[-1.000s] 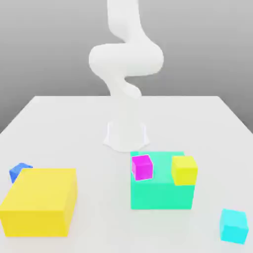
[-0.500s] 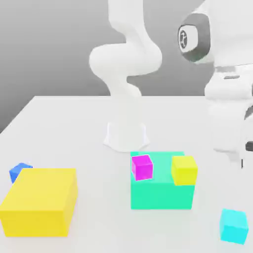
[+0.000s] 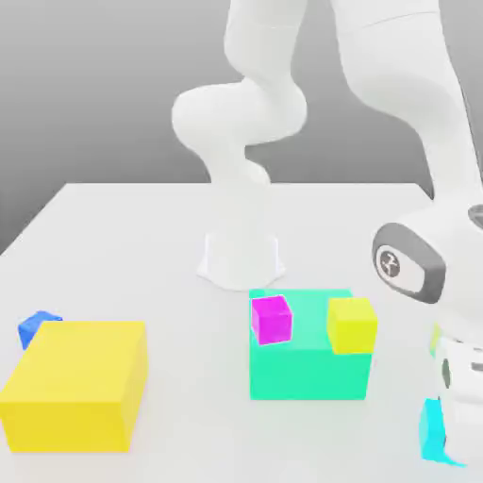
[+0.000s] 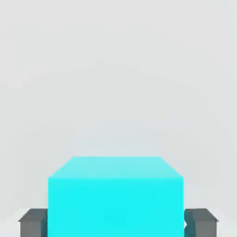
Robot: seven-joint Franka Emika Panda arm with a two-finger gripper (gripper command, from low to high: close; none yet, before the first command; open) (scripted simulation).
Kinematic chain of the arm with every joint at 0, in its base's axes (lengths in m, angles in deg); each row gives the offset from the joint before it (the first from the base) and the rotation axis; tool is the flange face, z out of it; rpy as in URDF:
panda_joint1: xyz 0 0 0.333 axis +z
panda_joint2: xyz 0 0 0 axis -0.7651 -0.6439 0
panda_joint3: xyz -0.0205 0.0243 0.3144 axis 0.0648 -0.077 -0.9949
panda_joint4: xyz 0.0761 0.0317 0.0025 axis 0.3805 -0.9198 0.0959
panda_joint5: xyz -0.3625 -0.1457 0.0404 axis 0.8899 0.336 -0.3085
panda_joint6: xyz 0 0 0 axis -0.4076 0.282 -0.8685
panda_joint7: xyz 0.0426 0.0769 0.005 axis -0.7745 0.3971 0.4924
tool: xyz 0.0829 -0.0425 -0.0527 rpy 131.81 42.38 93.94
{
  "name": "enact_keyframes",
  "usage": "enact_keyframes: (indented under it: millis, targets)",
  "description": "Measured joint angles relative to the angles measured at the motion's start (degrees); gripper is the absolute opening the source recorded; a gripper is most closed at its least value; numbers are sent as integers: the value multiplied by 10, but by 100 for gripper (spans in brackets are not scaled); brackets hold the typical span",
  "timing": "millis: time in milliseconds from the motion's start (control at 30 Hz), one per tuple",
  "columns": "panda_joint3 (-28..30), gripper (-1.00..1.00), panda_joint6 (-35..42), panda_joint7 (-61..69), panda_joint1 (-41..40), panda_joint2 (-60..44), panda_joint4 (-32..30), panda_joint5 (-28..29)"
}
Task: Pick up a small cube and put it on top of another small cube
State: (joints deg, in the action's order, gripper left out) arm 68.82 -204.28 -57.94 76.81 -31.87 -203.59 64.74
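The white arm point(image 3: 415, 113) bends low at the exterior view's right; its end effector point(image 4: 115, 224) has dark fingers point(image 4: 32, 222) pressed against both sides of a small light-cyan cube point(image 4: 115, 199).

Tool point(image 4: 115, 223) now down around small cube point(image 4: 115, 199)

White arm point(image 3: 415, 85) over a pale grey-white desk point(image 3: 123, 236), grey backdrop behind. The small cube point(image 4: 115, 199) reads plain light cyan, no pattern, flanked by dark grey fingers point(image 4: 32, 222). A teal-green block point(image 3: 307, 373) carries a magenta cube point(image 3: 272, 319) and a yellow cube point(image 3: 352, 325). A big yellow block point(image 3: 75, 385) glows beside a blue cube point(image 3: 36, 327). The wrist joint shows a dark grey cap point(image 3: 408, 266).
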Motion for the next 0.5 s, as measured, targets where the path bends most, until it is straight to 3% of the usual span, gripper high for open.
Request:
enact_keyframes:
  millis: [133,500]
  targets:
    - [-1,-100,6,1,-1,8,-2,-1]
    - [-10,-100,139,6,-27,227,-89,-69]
